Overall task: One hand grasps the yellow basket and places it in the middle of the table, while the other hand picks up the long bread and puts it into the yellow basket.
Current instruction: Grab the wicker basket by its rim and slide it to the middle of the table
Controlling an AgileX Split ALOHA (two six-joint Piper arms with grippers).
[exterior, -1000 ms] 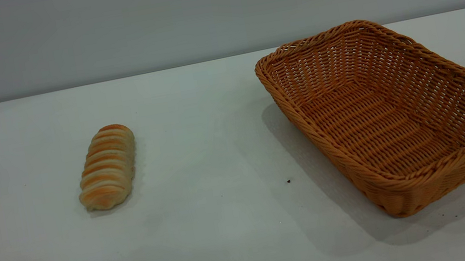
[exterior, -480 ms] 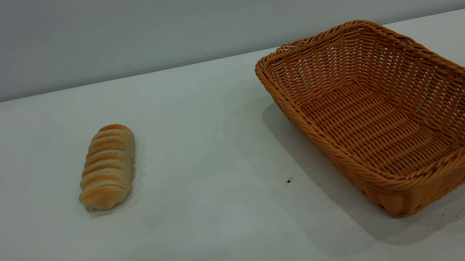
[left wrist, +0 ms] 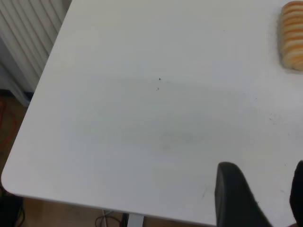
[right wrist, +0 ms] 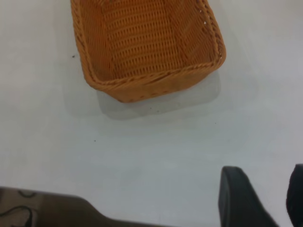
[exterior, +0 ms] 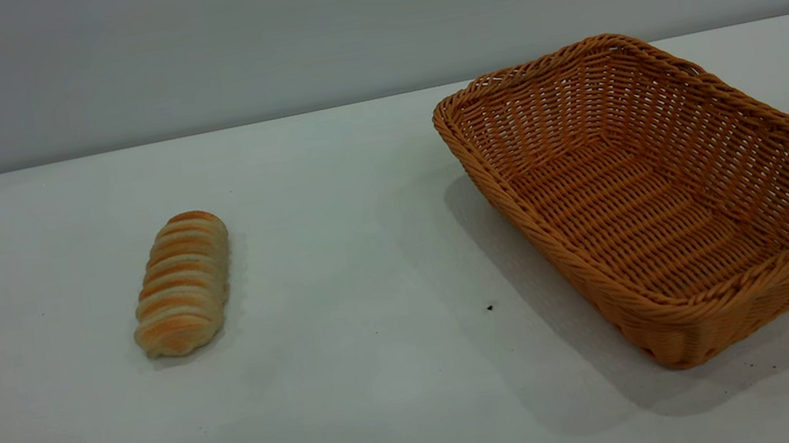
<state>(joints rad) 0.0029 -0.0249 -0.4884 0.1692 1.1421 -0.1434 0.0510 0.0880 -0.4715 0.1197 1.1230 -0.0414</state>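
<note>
The wide, flat, plain white table (exterior: 389,383) carries two things, well apart from each other. On the left side of the exterior view lies the long bread (exterior: 182,283), a small oblong roll, pale cream with golden-orange crosswise stripes and rounded ends, resting flat with one end toward the camera. On the right side sits the yellow basket (exterior: 788,131), a large rectangular wicker one in orange-tan with flared open-weave walls and a braided rim; it stands upright and is turned at an angle to the table's far edge, holding nothing. A tiny dark speck (exterior: 490,307) marks the table between the two, nearer the basket.

Neither arm shows in the exterior view. The left gripper (left wrist: 259,198) hangs above a bare stretch of table near its corner, and the bread (left wrist: 292,35) is visible farther off at the frame's edge; the black jaws stand apart with table showing between them (nothing is held). The right gripper (right wrist: 259,201) hovers over bare table a little way from one short end of the basket (right wrist: 156,82), its jaws likewise parted and holding nothing.
</note>
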